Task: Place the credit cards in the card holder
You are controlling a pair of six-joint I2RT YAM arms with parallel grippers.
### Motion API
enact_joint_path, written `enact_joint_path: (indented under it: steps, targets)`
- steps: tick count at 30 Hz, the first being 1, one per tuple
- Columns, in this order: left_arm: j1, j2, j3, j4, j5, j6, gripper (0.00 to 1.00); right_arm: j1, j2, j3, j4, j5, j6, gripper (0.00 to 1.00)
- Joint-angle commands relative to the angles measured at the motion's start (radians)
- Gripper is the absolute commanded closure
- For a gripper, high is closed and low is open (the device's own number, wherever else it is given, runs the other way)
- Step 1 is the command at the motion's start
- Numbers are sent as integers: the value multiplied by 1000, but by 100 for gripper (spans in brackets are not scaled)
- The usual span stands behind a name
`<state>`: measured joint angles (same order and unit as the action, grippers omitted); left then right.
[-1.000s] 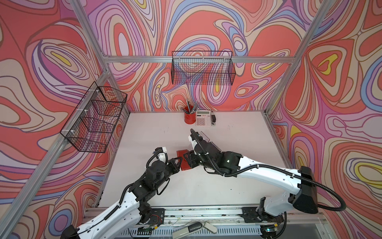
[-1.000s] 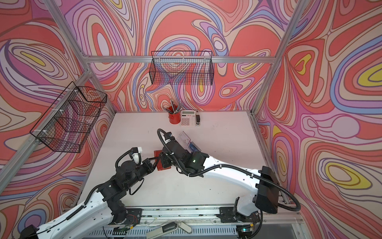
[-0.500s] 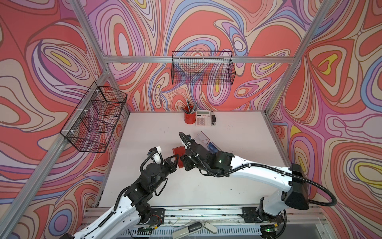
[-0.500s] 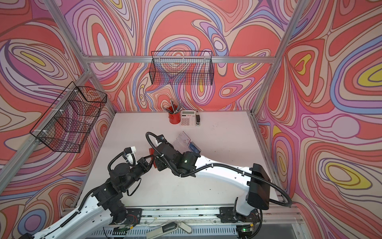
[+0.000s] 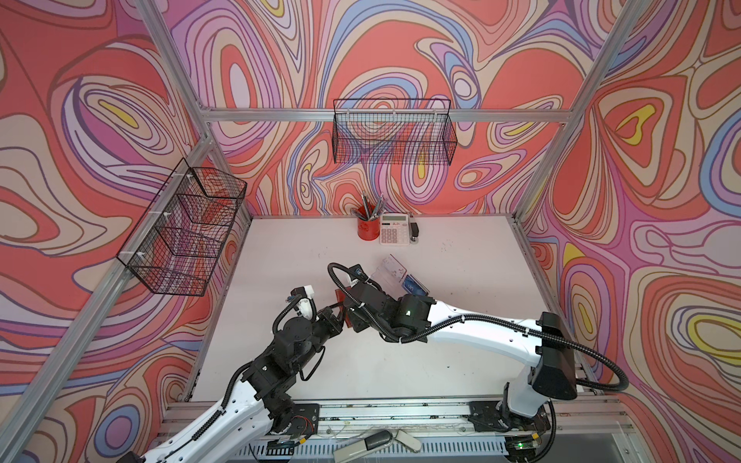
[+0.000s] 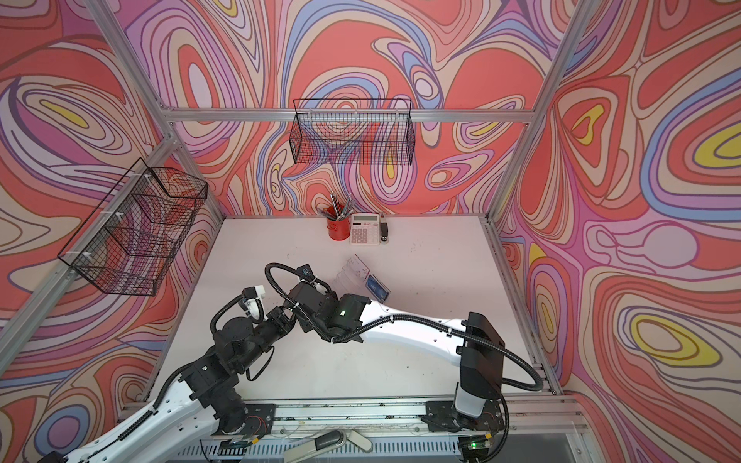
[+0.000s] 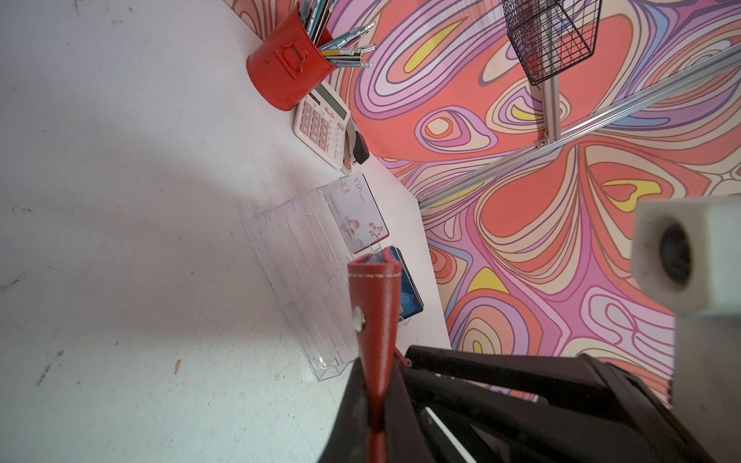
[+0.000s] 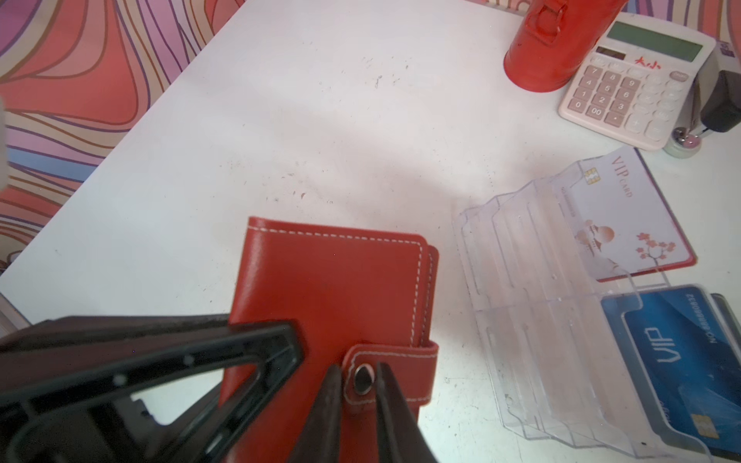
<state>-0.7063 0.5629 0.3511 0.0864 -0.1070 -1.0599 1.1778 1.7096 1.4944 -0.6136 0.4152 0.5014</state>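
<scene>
1. Wallet-opening step: the left end effector (image 7: 377, 401) clamps the wallet (image 8: 328, 280) over the table's (image 8: 320, 120) middle, and the right end effector (image 8: 358, 373) pinches narrowly on its tab (image 8: 401, 368).
2. Next, the tab probably needs peeling off its snap. Two cards (image 8: 673, 340) stand in the holder (image 8: 521, 320) just beside.

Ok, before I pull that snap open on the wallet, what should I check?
1. Left hand clamped on the red wallet: ok.
2. Right hand lined up on the snap tab, fingers either side of the stud: ok.
3. Right hand actually pinching the tab: cannot tell.
4. Snap fastened, wallet closed: ok.
5. Wallet apart from the card holder: ok.
6. Free front slots in the holder: ok. The white VIP card and blue card sit at its rear.
</scene>
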Motion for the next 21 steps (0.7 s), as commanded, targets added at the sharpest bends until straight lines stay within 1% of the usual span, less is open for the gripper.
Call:
enact_joint_path:
  steps: [1, 2, 8, 15, 21]
  targets:
    - [-2, -24, -3, 42, 15, -14, 100, -1, 13, 22, -45, 44, -2, 97]
    - [-2, -26, -4, 41, 14, -17, 100, -2, 12, 21, -42, 39, -2, 100]
    - [-2, -41, -16, 38, 3, -18, 100, -1, -15, -1, -19, 13, -6, 100]
    - [-2, -49, -30, 38, 1, -20, 100, -1, -85, -57, 38, -16, -12, 100]
    - [-2, -70, -43, 21, -11, -24, 100, -1, -151, -114, 74, 16, -5, 100]
